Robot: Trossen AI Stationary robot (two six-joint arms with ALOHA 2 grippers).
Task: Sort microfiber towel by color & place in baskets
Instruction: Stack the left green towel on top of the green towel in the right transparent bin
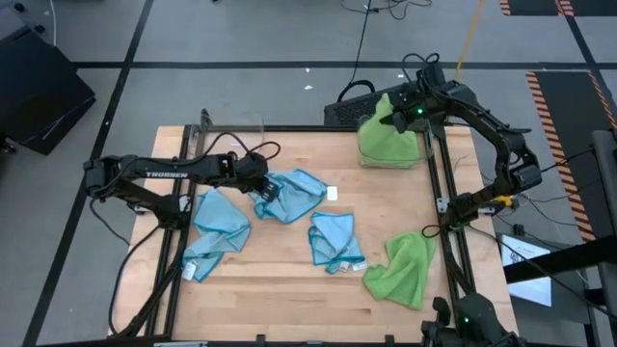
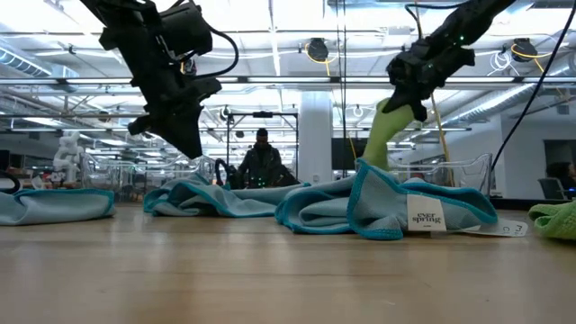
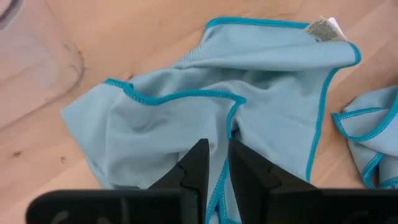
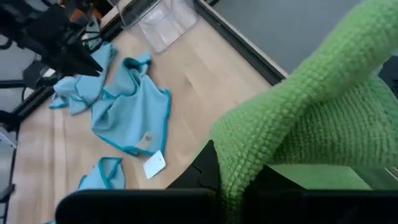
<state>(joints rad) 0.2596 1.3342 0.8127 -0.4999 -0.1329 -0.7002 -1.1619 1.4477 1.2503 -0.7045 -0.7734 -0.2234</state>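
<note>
we're over the far right basket [image 1: 416, 154], a clear bin at the table's [image 1: 289, 280] far right corner with a green towel [image 1: 386, 140] draped into it. our right gripper [image 1: 393, 120] is clamped tight on that green towel, holding its top above the bin. the other basket [image 1: 236, 130] sits at the far left edge. our left gripper [image 1: 267, 193] has its fingers nearly together above a blue towel [image 1: 297, 193] mid-table. two more blue towels [image 1: 217, 226] [image 1: 335, 241] lie nearer, and a second green towel [image 1: 405, 270] sits near right.
</note>
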